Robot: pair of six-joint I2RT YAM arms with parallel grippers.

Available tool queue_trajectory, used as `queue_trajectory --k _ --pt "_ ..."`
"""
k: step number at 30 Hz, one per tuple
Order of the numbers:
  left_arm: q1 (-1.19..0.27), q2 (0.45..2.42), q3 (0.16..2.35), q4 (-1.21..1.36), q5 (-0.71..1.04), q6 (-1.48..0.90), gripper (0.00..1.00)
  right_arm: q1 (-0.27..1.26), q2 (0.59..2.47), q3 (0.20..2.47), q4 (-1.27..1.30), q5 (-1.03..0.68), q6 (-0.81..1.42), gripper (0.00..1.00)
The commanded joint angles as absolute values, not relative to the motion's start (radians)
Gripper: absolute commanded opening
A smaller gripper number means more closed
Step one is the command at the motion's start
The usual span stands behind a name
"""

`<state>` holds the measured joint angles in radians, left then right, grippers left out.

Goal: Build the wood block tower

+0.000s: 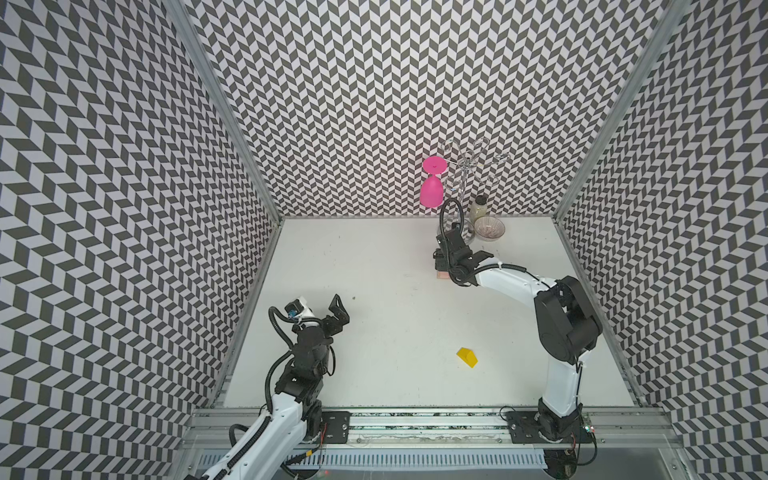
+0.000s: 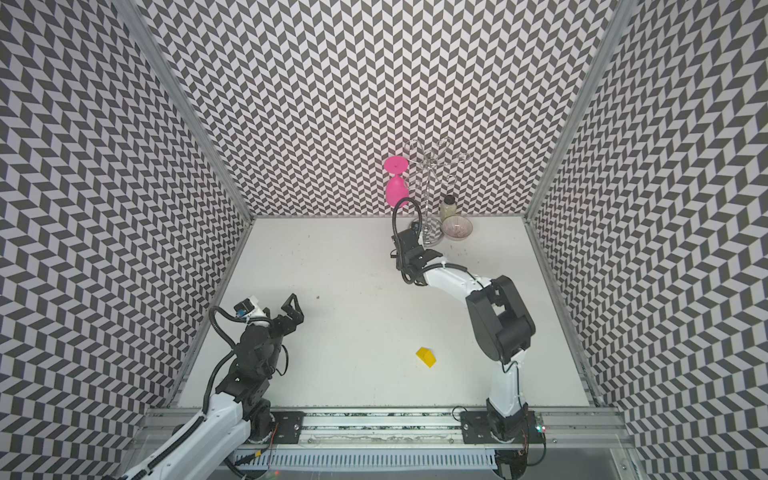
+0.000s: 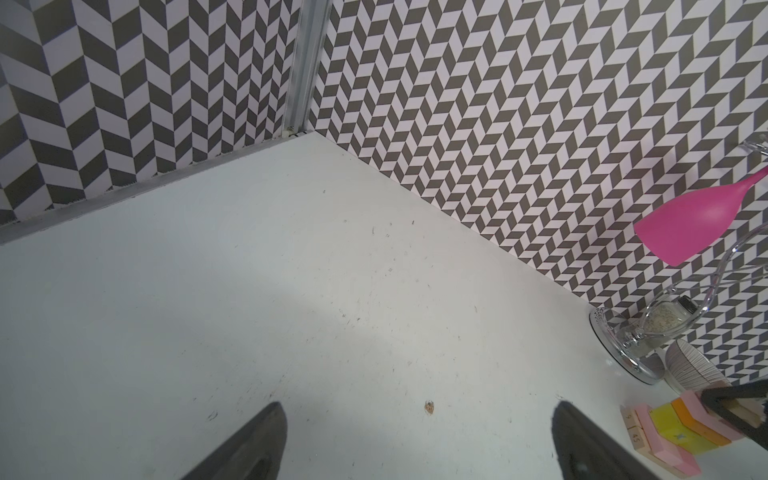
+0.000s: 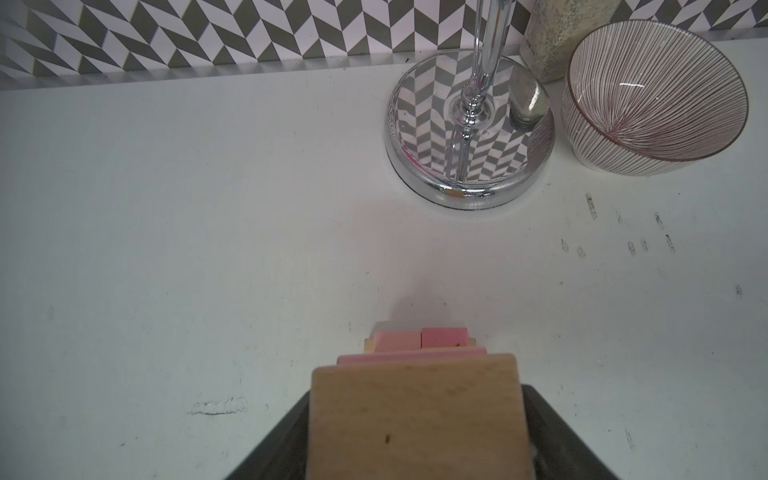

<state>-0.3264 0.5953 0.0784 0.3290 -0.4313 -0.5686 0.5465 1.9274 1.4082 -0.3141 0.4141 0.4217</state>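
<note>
1 tan block (image 4: 415, 428); right claw (image 4: 417, 395) astride, grip unclear; left claw (image 3: 417, 406) spread; 1 roof-piece (image 1: 467, 357)

Pink goblet (image 1: 431, 193) hangs inverted on chrome stand (image 4: 469, 112), beside jar (image 1: 480, 208) and striped bowl (image 1: 489, 227).

The left gripper (image 3: 417, 415) hangs wide open over the white worktop (image 3: 291, 311). Beyond it stands the tower (image 3: 681, 432), pink, yellow and orange, near a striped bowl (image 3: 694, 370).
</note>
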Motion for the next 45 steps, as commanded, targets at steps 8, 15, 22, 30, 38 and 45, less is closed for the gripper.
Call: queue_trajectory --k 8,15,22,30,38,45 --pt "-0.321 0.591 0.068 0.354 -0.433 -0.562 1.0 0.542 1.928 1.439 -0.292 0.398 0.413 0.77" --pt "-0.321 0.589 0.067 0.353 -0.433 -0.562 1.0 0.543 1.911 1.431 -0.29 0.38 0.422 0.74" --pt "-0.321 0.589 0.067 0.354 -0.43 -0.561 1.0 0.543 1.914 1.433 -0.289 0.386 0.423 0.73" --pt "-0.321 0.589 0.067 0.354 -0.43 -0.562 1.0 0.541 1.913 1.434 -0.295 0.404 0.422 0.77" --pt "-0.321 0.614 0.073 0.37 -0.444 -0.561 1.0 0.543 1.829 1.386 -0.27 0.373 0.408 0.85" --pt "-0.321 0.654 0.085 0.382 -0.45 -0.558 1.0 0.561 1.612 1.224 -0.259 0.404 0.455 0.9"
